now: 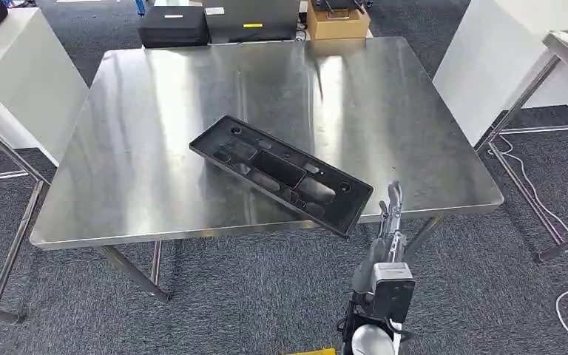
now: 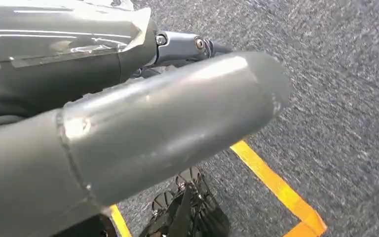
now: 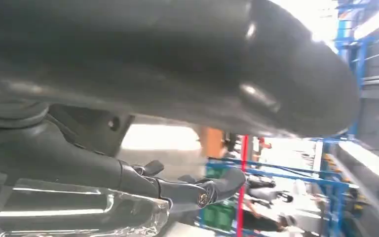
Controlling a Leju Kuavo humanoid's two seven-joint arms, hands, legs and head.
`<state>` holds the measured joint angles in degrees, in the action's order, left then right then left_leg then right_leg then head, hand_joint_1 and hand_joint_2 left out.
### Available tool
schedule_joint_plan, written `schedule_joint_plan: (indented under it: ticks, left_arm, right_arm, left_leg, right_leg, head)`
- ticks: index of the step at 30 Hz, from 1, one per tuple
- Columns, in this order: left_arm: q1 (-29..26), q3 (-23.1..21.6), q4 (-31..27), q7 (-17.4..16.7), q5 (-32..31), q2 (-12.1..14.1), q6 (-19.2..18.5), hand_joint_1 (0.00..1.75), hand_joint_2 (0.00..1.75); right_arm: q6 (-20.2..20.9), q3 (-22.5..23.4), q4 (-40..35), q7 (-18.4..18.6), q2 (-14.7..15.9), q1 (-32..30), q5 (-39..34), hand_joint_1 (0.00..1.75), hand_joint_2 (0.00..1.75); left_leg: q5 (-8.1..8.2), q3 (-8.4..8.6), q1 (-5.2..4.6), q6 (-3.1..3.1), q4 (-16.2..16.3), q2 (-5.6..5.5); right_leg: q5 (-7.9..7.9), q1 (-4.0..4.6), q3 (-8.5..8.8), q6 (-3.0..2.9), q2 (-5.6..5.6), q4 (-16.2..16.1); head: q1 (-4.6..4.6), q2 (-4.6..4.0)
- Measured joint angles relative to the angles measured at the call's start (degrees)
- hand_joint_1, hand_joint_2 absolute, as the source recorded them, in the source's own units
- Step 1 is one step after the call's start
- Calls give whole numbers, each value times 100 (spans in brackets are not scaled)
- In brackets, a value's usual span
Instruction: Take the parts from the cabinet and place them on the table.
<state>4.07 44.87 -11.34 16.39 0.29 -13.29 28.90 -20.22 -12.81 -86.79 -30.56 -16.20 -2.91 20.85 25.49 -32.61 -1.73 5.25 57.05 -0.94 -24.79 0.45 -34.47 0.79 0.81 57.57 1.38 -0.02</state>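
Head view: long black moulded-plastic panel with recesses and holes (image 1: pixel 281 174) lying flat and diagonal on the square stainless-steel table (image 1: pixel 155 111), one end overhanging the near edge toward five o'clock. Right hand (image 1: pixel 392 214) raised just off that overhanging end at four o'clock, fingers straight and apart from the panel, holding nothing. Black case (image 1: pixel 172 26) and cardboard box (image 1: pixel 338 21) on the floor beyond the table at twelve o'clock.

Left wrist view: left hand (image 2: pixel 143 123) hanging above grey carpet (image 2: pixel 345 98) crossed by yellow tape (image 2: pixel 276 185); finger state cannot be told.

Right wrist view: thick thumb and darker fingers (image 3: pixel 202 190) extended, released.

Likely light, stiff, smooth; best taken along a long edge.
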Motion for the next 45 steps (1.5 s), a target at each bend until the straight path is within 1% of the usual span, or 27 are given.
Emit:
schedule_joint_plan:
  ticks: [2,4,5,6,7,9,10,11,14,15,17,20,22,24,25,29,30,31,32,34,36,37,39,41,42,43,45]
  left_arm:
    - [8,26,-2,0,26,-15,22,0,0]
    - [4,63,0,28,46,-48,-44,0,0]
    - [-4,79,0,42,61,-48,-97,0,0]
    - [-5,96,0,57,66,-48,-151,0,0]
    - [-5,107,0,83,76,-50,-224,0,0]
    - [-7,149,-2,162,146,-50,-574,0,0]
    - [-5,160,-4,164,155,-48,-691,0,0]
    - [-8,168,-15,166,155,-41,-787,0,0]
    - [-18,192,-31,175,164,2,-885,0,0]
    - [-26,199,-33,175,166,31,-888,0,0]
    - [-33,199,-33,177,168,37,-892,0,0]
    - [-35,199,-33,177,173,61,-894,0,0]
    - [-38,199,-33,181,170,70,-907,0,0]
    - [-33,199,-42,195,151,83,-968,0,0]
    - [-14,199,-46,195,144,81,-997,0,0]
    - [-1,199,-48,160,100,107,-1106,0,0]
    - [-2,199,-48,142,79,109,-1139,0,0]
    - [6,199,-48,118,66,112,-1169,0,0]
    - [11,199,-48,103,48,118,-1193,0,0]
    - [9,199,-48,61,13,138,-1222,0,0]
    - [8,194,-48,13,-29,147,-1257,0,0]
    - [8,190,-48,0,-37,149,-1263,0,0]
    - [9,186,-48,-33,-48,166,-1296,0,0]
    - [17,181,-48,-72,-74,162,-1303,0,0]
    - [17,181,-48,-92,-94,173,-1305,0,0]
    - [16,181,-48,-115,-96,182,-1301,0,0]
    - [32,181,-48,-155,-98,184,-1290,0,0]
  right_arm:
    - [11,116,98,-7,-11,22,-4,0,0]
    - [6,244,188,-53,-15,13,-98,0,0]
    - [6,299,214,-68,-15,10,-144,0,0]
    - [6,354,232,-81,-15,10,-173,0,0]
    - [17,384,240,-85,-15,10,-173,0,0]
    - [70,424,242,-87,-20,11,-140,0,0]
    - [70,430,245,-87,-26,13,-124,0,0]
    - [72,437,251,-85,-31,6,-122,0,0]
    - [76,498,275,-85,-33,-19,-122,0,0]
    - [79,511,286,-85,-44,-24,-122,0,0]
    - [79,527,288,-85,-61,-26,-120,0,0]
    - [79,544,314,-85,-61,-29,-120,0,0]
    - [79,555,332,-85,-61,-29,-122,0,0]
    - [79,579,332,-85,-63,-30,-120,0,0]
    - [76,594,330,-87,-63,-28,-122,0,0]
    - [79,629,317,-112,-70,-52,-122,0,0]
    - [79,642,299,-116,-68,-60,-122,0,0]
    - [79,658,291,-125,-61,-59,-122,0,0]
    - [81,668,288,-125,-59,-66,-122,0,0]
    - [81,690,273,-129,-48,-80,-120,0,0]
    - [85,730,258,-131,-37,-113,-118,0,0]
    - [85,754,251,-131,-31,-131,-118,0,0]
    - [133,780,218,-129,-28,-161,-103,0,0]
    - [263,795,168,-90,-28,-161,-50,0,0]
    - [359,798,164,-74,-28,-148,-13,0,0]
    - [419,800,185,-18,-30,-153,0,0,0]
    - [501,817,278,70,-31,-136,15,0,0]
  left_leg:
    - [-23,0,6,32,-24,6]
    - [-30,-30,7,38,-22,17]
    - [-39,-43,7,36,-20,30]
    - [-48,-50,11,22,-20,39]
    - [-54,-55,14,12,-19,40]
    - [-75,-56,15,-23,-16,40]
    - [-81,-57,12,-41,-2,41]
    - [-95,-86,-8,-89,-2,36]
    - [-114,-139,4,-143,87,34]
    - [-90,-178,17,-177,131,31]
    - [337,-316,72,-310,463,54]
    - [1001,-693,169,-425,1613,58]
    - [835,-505,240,-472,1516,71]
    - [440,124,297,-523,607,79]
    - [486,426,318,-570,71,72]
    - [397,371,191,-393,108,-19]
    - [326,339,186,-307,57,-9]
    - [248,299,199,-222,39,48]
    - [194,222,187,-152,39,45]
    - [65,53,155,-98,44,67]
    - [-56,-117,111,-80,49,78]
    - [-115,-195,85,-75,52,80]
    - [-232,-340,29,-69,53,77]
    - [-331,-403,21,-80,64,72]
    - [-395,-414,1,-122,60,80]
    - [-448,-401,7,-148,34,84]
    - [-533,-409,44,-231,-3,93]
  right_leg:
    - [-321,-9,-184,-15,-13,462]
    - [-749,-48,-565,-29,-15,1415]
    - [-856,-61,-684,-4,-18,1752]
    - [-834,-76,-654,41,-22,1778]
    - [-747,-90,-515,89,-26,1577]
    - [-379,-120,210,182,-51,382]
    - [-349,-121,469,167,-66,-55]
    - [-270,-78,528,105,-56,-34]
    - [-256,-89,437,75,-46,-59]
    - [-216,-161,381,18,-57,-80]
    - [-153,-160,330,-84,-66,-79]
    - [-45,-155,166,-104,-94,-69]
    - [31,-166,60,-71,-100,-56]
    - [85,-200,-25,-11,-98,-25]
    - [112,-201,-47,30,-99,9]
    - [265,-185,-39,218,-91,-62]
    - [313,-143,-71,285,-79,-76]
    - [194,-192,-128,263,-79,20]
    - [-76,-185,-261,202,-81,239]
    - [-706,-179,-572,132,-80,1186]
    - [-905,-160,-679,174,-80,1837]
    - [-845,-143,-562,207,-80,1824]
    - [-575,-77,4,210,-80,1154]
    - [-614,38,809,19,-82,96]
    - [-666,63,1008,-33,-132,-244]
    - [-611,66,932,-34,-126,-254]
    - [-539,94,896,-137,-121,-296]
  head:
    - [-35,0]
    - [-26,0]
    - [-35,0]
    - [-33,0]
    - [-37,0]
    - [-35,0]
    - [-35,0]
    - [-15,0]
    - [-17,0]
    - [-46,0]
    - [22,0]
    - [26,0]
    - [28,0]
    - [28,0]
    - [24,0]
    - [9,0]
    - [0,0]
    - [9,0]
    - [-13,0]
    - [-55,0]
    - [-61,0]
    - [-63,0]
    - [-61,0]
    - [-44,0]
    - [-63,0]
    - [-46,0]
    - [-55,0]
